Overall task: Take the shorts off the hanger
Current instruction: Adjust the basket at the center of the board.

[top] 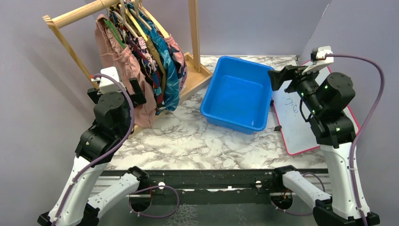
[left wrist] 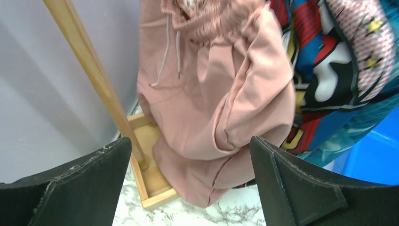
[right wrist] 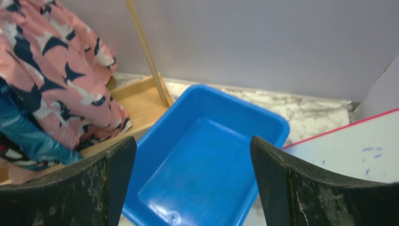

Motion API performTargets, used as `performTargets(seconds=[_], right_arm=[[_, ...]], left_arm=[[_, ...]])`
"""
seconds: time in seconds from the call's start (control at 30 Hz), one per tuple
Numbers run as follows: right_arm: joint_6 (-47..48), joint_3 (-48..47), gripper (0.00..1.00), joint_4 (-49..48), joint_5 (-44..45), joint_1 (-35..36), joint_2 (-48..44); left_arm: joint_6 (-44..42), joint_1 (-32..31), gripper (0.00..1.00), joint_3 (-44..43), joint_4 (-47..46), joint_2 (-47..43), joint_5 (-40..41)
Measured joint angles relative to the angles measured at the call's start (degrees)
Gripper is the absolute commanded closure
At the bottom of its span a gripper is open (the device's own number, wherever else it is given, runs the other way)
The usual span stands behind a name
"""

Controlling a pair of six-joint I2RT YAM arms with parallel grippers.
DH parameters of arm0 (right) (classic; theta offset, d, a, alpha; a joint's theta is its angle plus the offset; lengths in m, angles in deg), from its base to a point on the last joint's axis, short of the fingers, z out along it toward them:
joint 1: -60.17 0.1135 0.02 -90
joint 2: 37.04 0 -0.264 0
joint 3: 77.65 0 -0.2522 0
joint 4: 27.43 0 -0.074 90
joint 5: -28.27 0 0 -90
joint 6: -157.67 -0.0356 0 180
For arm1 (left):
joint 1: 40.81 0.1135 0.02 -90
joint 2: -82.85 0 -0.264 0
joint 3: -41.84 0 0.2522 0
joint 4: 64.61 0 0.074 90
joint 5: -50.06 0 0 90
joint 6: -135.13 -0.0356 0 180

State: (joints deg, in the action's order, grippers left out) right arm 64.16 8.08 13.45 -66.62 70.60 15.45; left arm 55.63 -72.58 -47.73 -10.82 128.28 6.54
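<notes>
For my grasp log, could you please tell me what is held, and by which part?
Nothing is held; the jaws of left gripper and right gripper stand open.

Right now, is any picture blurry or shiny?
Top view: sharp, evenly lit, only soft shadows. Left wrist view: the pink shorts are clear, the close fingers dark. Right wrist view: a small shiny spot on the blue bin's floor.

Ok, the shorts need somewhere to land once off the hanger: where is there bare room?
Free: inside the blue bin, and the marble table in front of it, between rack and whiteboard. Crowded: the rack's corner, where the shorts hang packed.
</notes>
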Motion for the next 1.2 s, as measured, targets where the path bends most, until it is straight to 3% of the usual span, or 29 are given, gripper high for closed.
performTargets(seconds=[0.2,0.4,0.57,0.67,0.83,1.0,1.2], right_arm=[[-3.10,10.08,0.04,0.42,-5.55,0.00,-4.81],[-7.37,22.12,0.02,0.24,-16.85,-0.02,-8.68],[-10.58,30.08,0.03,-0.09,-27.41,0.59,-7.06],[-11.93,31.93,0.05,0.17,-29.29,4.50,-3.08],[-15.04,31.78,0.06,0.42,-25.11,19.63,4.74],[-19.45,27.32,0.05,2.99,-13.75,34.75,15.43],[-26.56,25.29,0.01,4.98,4.11,43.82,22.75]], left_arm=[[1.49,5.29,0.01,9.14,-2.10,-3.89,-7.08],[3.91,10.95,0.01,19.96,-4.39,-9.99,-19.91],[6.40,14.60,0.01,28.37,-5.92,-13.20,-30.29],[7.34,16.06,0.01,31.82,-6.71,-13.11,-36.26],[8.76,17.81,0.01,35.85,-8.00,-12.85,-43.82],[10.03,18.67,0.01,38.10,-9.44,-13.53,-47.82],[11.56,19.06,0.01,39.17,-10.95,-15.96,-49.35]])
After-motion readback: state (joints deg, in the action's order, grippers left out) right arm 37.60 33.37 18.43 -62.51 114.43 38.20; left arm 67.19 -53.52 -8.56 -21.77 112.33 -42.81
